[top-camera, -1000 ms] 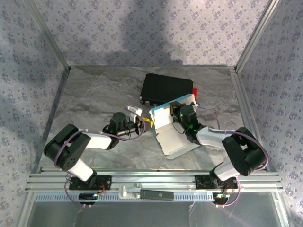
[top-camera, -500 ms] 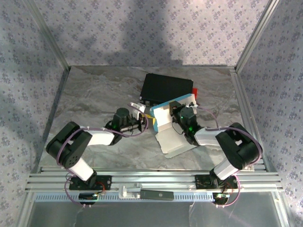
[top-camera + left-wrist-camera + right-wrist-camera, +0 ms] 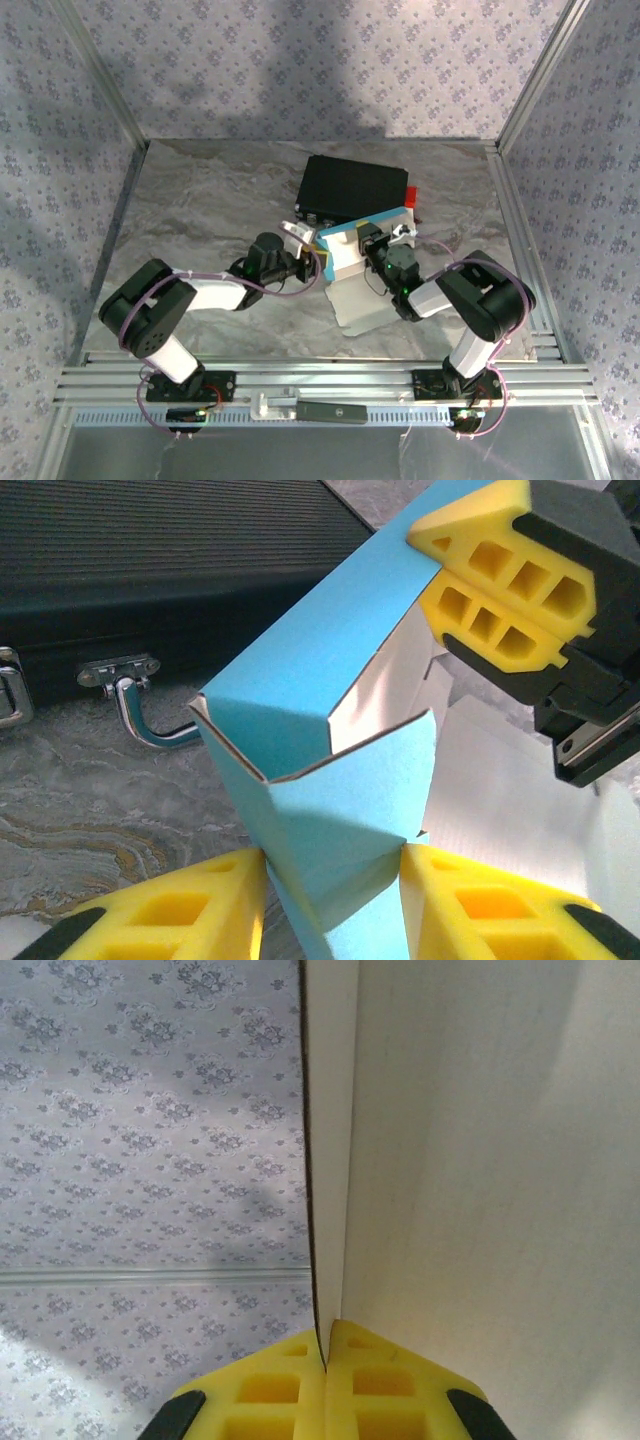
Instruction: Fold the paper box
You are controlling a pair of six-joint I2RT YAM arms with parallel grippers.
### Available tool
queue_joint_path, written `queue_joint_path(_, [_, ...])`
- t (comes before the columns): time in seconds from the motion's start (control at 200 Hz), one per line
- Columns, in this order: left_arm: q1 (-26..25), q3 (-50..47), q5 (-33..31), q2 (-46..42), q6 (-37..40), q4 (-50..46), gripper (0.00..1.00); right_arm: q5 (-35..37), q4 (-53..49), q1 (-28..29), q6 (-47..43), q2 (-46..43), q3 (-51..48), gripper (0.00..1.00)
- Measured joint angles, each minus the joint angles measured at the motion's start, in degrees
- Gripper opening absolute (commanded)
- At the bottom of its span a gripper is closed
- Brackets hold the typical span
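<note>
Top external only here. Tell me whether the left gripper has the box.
Observer: Yes. In the left wrist view, the left gripper clamps a folded blue corner flap of the paper box from both sides.
Operator: Report the right gripper's hold.
Observer: The right gripper is shut on a thin edge of the box's white side, with the sheet pinched between its fingers.
Operator: Say what sits behind that corner.
Observer: The black case, with a metal latch on the side facing the left wrist camera.
</note>
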Motion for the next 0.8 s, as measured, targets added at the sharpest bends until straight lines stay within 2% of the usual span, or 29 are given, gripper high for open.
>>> queue_joint_path(0.275, [-2.8, 0.0, -4.28, -0.02, 1.57, -0.7, 0.46, -2.38, 1.84, -0.44, -2.64, -1.42, -3.41, 0.0])
queue_joint_path(0.39, [-3.13, -0.02, -5.05, -0.17, 2.03, -1.57, 0.53, -3.52, 2.12, -0.42, -3.67, -1.92, -4.37, 0.0])
queue_joint_path(0.535, [-3.1, -0.11, -6.49, -2.84, 2.84, -4.63, 0.55, -5.44, 2.08, -0.76, -4.85, -2.54, -3.5, 0.0])
queue_joint_path(0.635, [-1.73, 0.07, -7.06, -4.7, 3.08, -7.04, 0.58, -6.47, 1.73, -0.98, -5.07, -1.99, -0.5, 0.0])
queue_joint_path(0.8, [3.52, 1.99, -6.51, -6.78, 3.43, -10.95, 0.62, -7.37, 1.68, -0.72, -5.75, 1.31, 6.43, 0.0])
